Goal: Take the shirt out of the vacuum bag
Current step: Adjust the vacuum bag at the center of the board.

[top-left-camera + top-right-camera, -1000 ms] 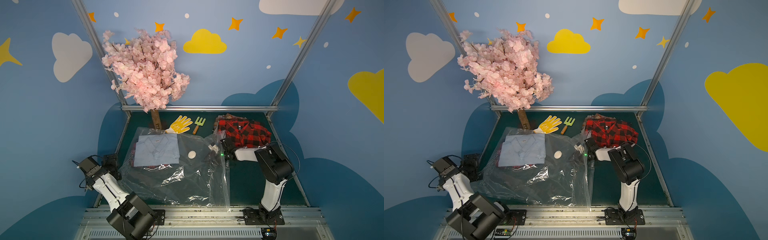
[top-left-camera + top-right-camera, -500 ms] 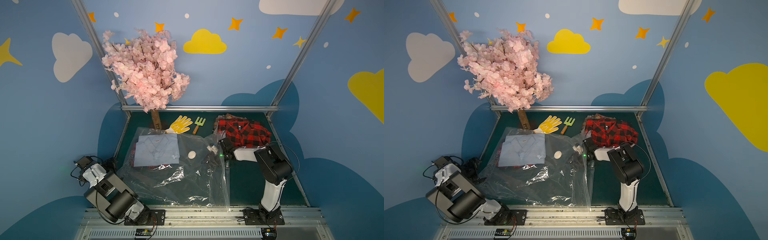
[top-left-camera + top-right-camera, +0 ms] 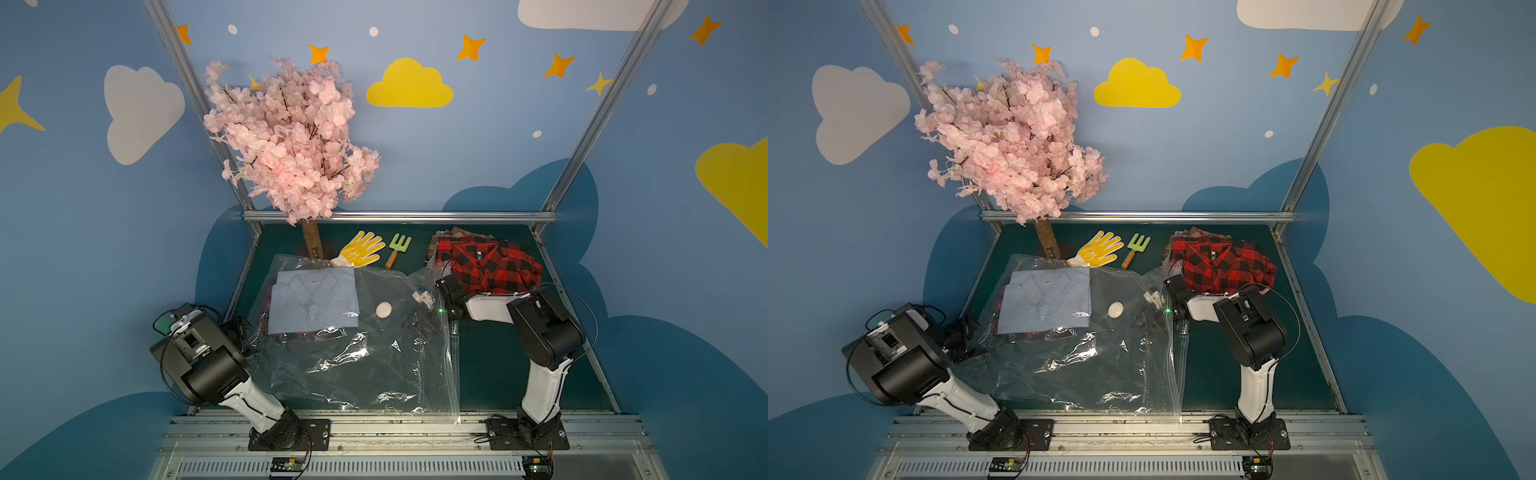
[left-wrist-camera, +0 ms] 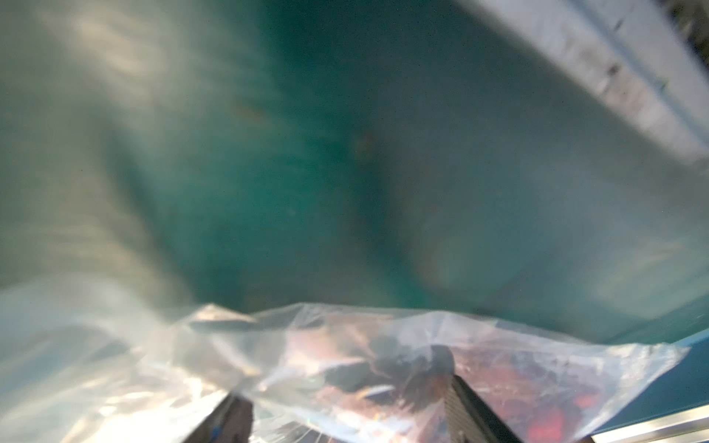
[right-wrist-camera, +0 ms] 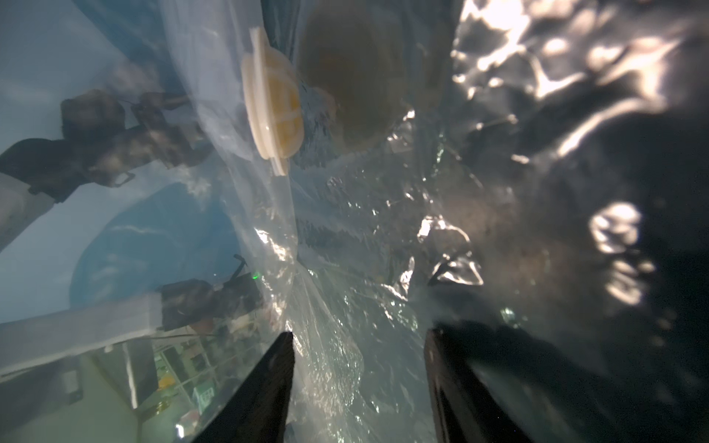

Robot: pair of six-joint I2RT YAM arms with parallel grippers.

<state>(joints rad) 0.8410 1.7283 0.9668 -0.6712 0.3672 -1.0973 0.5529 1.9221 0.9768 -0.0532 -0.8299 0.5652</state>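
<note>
The clear vacuum bag (image 3: 353, 365) lies spread across the green desk (image 3: 490, 365), with the folded blue shirt (image 3: 313, 301) inside it at its far left end. The left fingers (image 4: 472, 414) stand apart, bag film bunched between them, clamping nothing. The right fingers (image 5: 268, 391) gape too, with film between them at the bag's raised right edge.

A clear crinkly plastic vacuum bag (image 4: 383, 345) drapes across both dark gripper fingers (image 4: 470, 410), which stand wide apart. Red-and-dark fabric (image 4: 544, 414) shows through it just outside one finger. Beyond the fingertips lies a blurred green tabletop (image 4: 307, 172).
</note>
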